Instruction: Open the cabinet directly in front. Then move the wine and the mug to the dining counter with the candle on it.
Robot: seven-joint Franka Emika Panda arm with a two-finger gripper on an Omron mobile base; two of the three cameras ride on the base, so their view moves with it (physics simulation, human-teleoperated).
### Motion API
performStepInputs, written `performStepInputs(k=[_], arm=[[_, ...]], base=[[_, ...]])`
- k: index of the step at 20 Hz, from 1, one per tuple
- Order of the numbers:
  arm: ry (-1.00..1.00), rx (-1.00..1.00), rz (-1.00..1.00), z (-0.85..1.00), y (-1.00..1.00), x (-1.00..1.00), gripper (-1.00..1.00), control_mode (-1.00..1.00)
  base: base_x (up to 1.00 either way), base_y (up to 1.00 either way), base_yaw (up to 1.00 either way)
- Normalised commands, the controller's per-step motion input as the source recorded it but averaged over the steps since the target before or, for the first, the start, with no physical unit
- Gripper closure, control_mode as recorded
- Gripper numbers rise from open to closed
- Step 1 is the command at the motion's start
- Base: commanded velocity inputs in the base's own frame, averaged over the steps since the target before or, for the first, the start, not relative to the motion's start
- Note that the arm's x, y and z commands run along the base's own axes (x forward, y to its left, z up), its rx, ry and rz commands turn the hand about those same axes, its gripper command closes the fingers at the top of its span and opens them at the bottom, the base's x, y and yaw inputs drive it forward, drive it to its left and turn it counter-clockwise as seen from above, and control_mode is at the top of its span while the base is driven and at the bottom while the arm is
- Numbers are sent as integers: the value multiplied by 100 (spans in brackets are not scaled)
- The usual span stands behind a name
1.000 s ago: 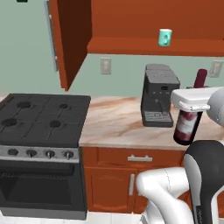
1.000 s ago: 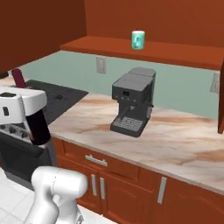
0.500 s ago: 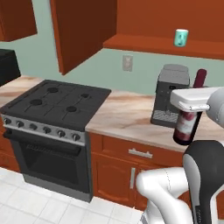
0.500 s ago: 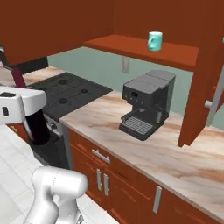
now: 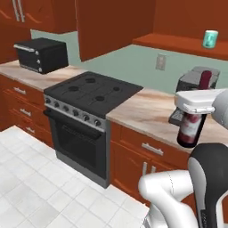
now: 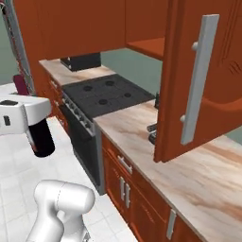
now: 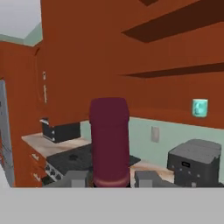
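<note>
My gripper (image 5: 195,106) is shut on the neck of the wine (image 5: 190,130), a dark bottle with a red-and-white label that hangs upright in the air in front of the worktop. In the hand view the dark red capsule of the wine (image 7: 109,140) stands between my fingertips (image 7: 77,177). From the right, the gripper (image 6: 27,118) carries the wine (image 6: 40,138) over the floor. The teal mug (image 5: 210,38) stands on the shelf of the open cabinet (image 5: 178,42); the mug (image 7: 200,107) is far off in the hand view. The dining counter and candle are out of view.
The open cabinet door (image 6: 198,80) juts out over the worktop (image 6: 189,170) close to the right base camera. A coffee machine (image 5: 196,79) stands behind the bottle. A black stove (image 5: 91,93) and a black toaster oven (image 5: 42,54) lie to the left, above white floor tiles (image 5: 35,178).
The whole picture has slid sideways, so the base has turned or driven; the toaster oven has come into view. The wine stays in my gripper at the same height.
</note>
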Motion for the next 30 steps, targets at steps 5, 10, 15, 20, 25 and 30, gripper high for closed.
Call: performStepInputs(k=[5, 10, 15, 20, 25, 30], arm=[[0, 0, 0, 0, 0, 0, 100, 100], [0, 0, 0, 0, 0, 0, 100, 100], [0, 0, 0, 0, 0, 0, 100, 100], [0, 0, 0, 0, 0, 0, 100, 100], [0, 0, 0, 0, 0, 0, 100, 100], [0, 0, 0, 0, 0, 0, 100, 100]], base=[[-2, -10, 56], [0, 0, 55], [0, 0, 54], [0, 0, 53], [0, 0, 52], [0, 0, 50]])
